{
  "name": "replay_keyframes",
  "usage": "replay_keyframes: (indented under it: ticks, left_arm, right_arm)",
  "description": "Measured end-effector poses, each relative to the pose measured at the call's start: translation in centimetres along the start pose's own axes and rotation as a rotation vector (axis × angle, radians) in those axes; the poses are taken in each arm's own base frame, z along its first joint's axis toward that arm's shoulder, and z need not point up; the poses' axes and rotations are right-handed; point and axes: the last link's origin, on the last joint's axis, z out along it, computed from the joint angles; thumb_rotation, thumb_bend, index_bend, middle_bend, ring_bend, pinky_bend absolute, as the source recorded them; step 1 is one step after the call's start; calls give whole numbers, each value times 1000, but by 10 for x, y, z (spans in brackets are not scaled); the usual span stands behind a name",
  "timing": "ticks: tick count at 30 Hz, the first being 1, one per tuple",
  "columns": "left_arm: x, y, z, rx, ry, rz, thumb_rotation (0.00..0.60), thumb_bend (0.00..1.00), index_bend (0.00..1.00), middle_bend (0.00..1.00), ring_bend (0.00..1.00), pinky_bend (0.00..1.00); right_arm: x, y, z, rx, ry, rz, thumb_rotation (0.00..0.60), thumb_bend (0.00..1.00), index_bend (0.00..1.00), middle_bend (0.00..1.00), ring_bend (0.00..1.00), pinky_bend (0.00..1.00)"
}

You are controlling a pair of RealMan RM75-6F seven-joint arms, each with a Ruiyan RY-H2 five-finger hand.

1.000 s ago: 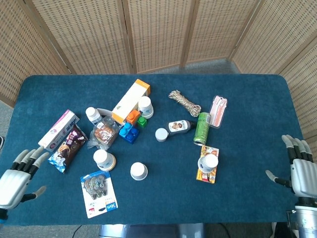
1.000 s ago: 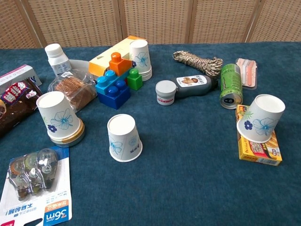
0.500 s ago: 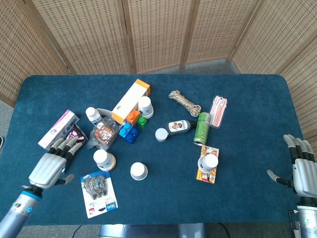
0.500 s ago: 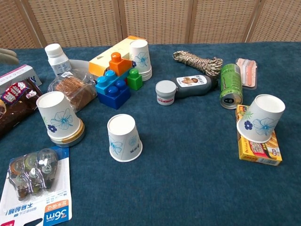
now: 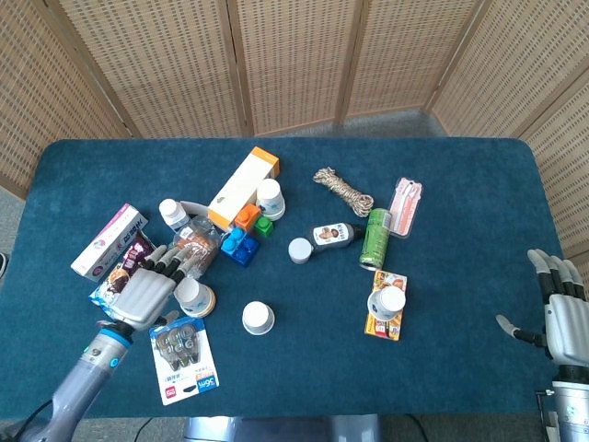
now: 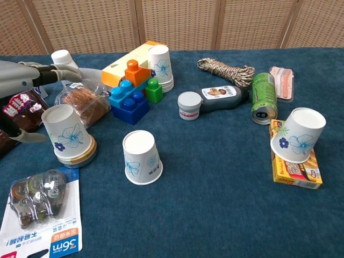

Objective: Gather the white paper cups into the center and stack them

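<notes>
Several white paper cups with blue flowers stand upside down on the blue table. One cup (image 5: 190,293) (image 6: 65,131) sits on a round tin at the left. Another cup (image 5: 259,318) (image 6: 142,157) stands near the middle front. A third cup (image 5: 270,196) (image 6: 161,67) is beside the orange box. One more cup (image 5: 388,301) (image 6: 298,134) leans on a yellow box (image 5: 386,322). My left hand (image 5: 147,293) (image 6: 19,80) is open right beside the left cup, fingers spread; contact is unclear. My right hand (image 5: 563,315) hovers open at the table's right edge.
An orange-and-cream box (image 5: 244,187), toy blocks (image 5: 241,241), a cookie pack (image 5: 193,247) and a pill bottle (image 5: 172,214) crowd the left cups. A correction-tape pack (image 5: 184,357) lies in front. A rope coil (image 5: 342,189), green can (image 5: 375,238) and dark bottle (image 5: 331,235) lie right of centre.
My left arm has swept in from the table's left front edge toward the left cup, and the hand now sits right beside it. The right hand has barely moved.
</notes>
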Motion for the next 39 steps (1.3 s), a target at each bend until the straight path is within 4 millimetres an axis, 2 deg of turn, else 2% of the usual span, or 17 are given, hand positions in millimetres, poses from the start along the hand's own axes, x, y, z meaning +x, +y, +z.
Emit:
replay_keyframes:
  ticks: [4, 7, 13, 15, 17, 20, 29, 39]
  left_arm:
    - [-5, 10, 8, -1, -5, 26, 600, 271, 0, 2, 11, 293]
    - [-9, 14, 10, 12, -4, 28, 600, 273, 0, 62, 116, 403]
    - [-13, 14, 14, 36, -6, 35, 600, 281, 34, 183, 230, 453]
    - [-13, 14, 15, 41, 2, 38, 600, 285, 70, 252, 296, 493]
    - [-13, 15, 16, 43, 10, 38, 600, 292, 165, 366, 406, 549]
    - [-13, 18, 18, 45, 28, 39, 600, 299, 243, 442, 476, 587]
    - [-11, 23, 19, 51, 63, 27, 600, 299, 277, 465, 494, 598]
    - [11, 45, 32, 0, 156, -3, 600, 295, 268, 452, 490, 593]
  right_arm:
    - [1, 1, 0, -2, 2, 7, 600, 90, 0, 0, 0, 0]
    - [2, 1, 1, -4, 4, 13, 600, 92, 0, 0, 0, 0]
    - [2, 3, 1, -10, 2, 14, 600, 91, 0, 0, 0, 0]
    - [2, 3, 1, -10, 2, 17, 600, 91, 0, 0, 0, 0]
    - [1, 3, 1, -9, 3, 19, 600, 90, 0, 0, 0, 0]
    - [1, 3, 1, -9, 6, 21, 600, 92, 0, 0, 0, 0]
    - [1, 4, 2, -14, 3, 22, 600, 96, 0, 0, 0, 0]
    - [0, 4, 2, -16, -2, 23, 600, 97, 0, 0, 0, 0]
